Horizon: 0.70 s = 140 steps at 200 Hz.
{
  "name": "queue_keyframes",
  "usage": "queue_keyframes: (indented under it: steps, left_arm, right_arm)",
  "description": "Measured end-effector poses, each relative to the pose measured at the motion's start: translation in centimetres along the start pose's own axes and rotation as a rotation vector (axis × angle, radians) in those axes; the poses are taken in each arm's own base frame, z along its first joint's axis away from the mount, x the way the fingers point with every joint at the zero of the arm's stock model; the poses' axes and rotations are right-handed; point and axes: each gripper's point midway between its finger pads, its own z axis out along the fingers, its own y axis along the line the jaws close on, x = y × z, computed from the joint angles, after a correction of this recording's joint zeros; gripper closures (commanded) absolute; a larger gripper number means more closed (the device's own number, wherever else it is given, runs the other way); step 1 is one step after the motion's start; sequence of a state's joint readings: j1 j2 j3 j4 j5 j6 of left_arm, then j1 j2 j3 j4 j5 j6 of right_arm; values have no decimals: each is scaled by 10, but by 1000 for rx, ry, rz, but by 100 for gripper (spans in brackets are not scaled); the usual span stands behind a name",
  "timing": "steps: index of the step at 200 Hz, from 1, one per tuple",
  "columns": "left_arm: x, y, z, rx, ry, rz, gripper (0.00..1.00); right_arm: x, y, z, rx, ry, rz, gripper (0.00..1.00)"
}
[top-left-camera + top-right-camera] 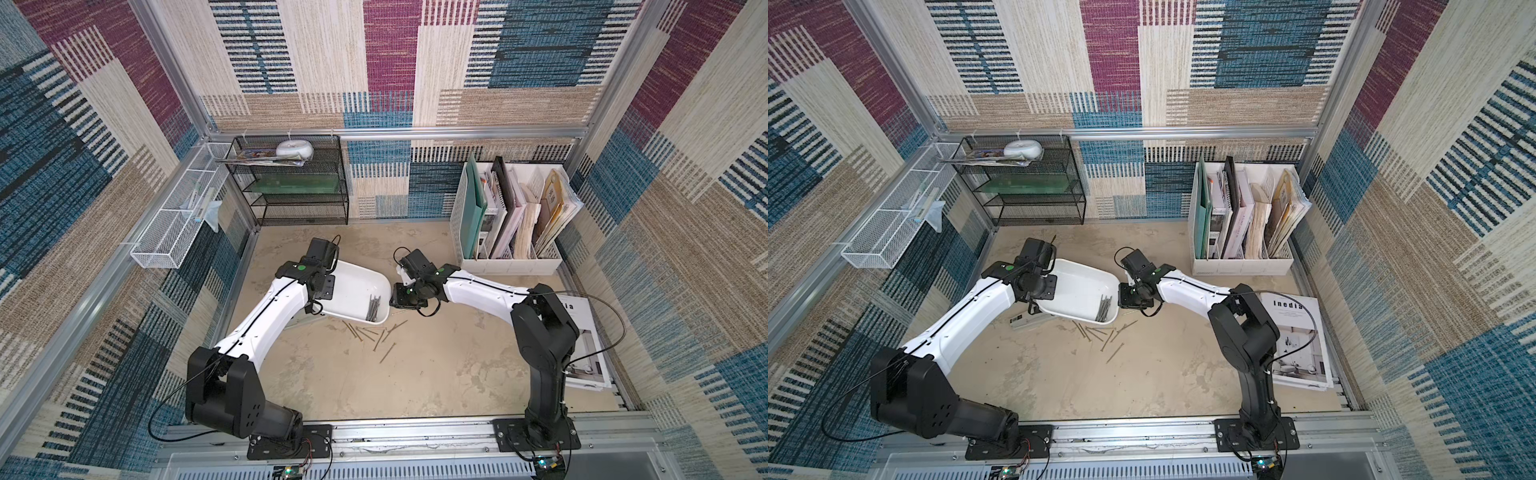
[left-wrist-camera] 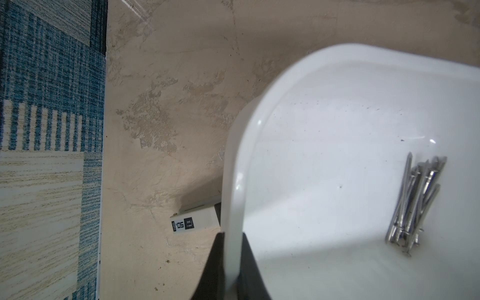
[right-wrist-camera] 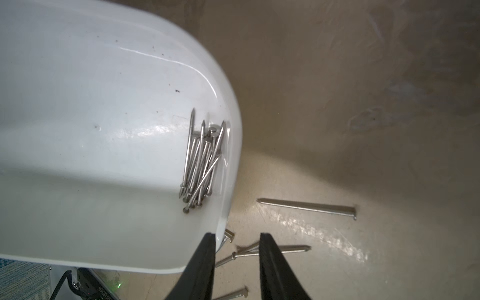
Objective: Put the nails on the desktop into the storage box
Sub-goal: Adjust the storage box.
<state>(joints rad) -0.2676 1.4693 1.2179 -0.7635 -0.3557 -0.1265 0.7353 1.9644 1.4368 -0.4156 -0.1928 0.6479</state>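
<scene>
Nails [image 3: 200, 161] — thin, metallic — bundled in smooth white storage box [image 3: 78, 78].

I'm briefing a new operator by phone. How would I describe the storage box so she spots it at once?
Start at the beige desktop. Near its middle, rim pinched by the left gripper, is the storage box, a shallow white tub with nails bundled in one corner. Unlike the slotted file holder and the wire mesh basket, its walls are smooth and solid.
</scene>
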Motion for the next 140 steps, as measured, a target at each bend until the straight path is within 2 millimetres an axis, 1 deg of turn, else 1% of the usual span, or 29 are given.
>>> queue_keyframes:
  steps: [27, 49, 58, 79, 93, 102, 107, 140]
  left_arm:
    - [0, 0, 0, 0, 0, 0, 100]
    - [0, 0, 0, 0, 0, 0, 100]
    - [0, 0, 0, 0, 0, 0, 100]
    - [0, -1, 0, 3, 1, 0, 100]
    - [1, 0, 0, 3, 4, -16, 100]
    - [1, 0, 0, 5, 6, -26, 100]
    - [0, -1, 0, 6, 3, -31, 100]
    - [-1, -5, 0, 26, -4, -49, 100]
  right_arm:
    - [-11, 4, 9, -6, -13, -22, 65]
    - [-13, 2, 19, -7, -6, -32, 67]
    - [-14, 2, 24, -10, -1, -35, 71]
    - [-18, 4, 33, -21, 3, -45, 85]
    - [-20, 5, 35, -32, -2, -39, 94]
    - [-25, 7, 34, -41, -21, -34, 98]
    - [-27, 7, 34, -43, -29, -34, 100]
    - [-30, 5, 30, -39, -55, -38, 100]
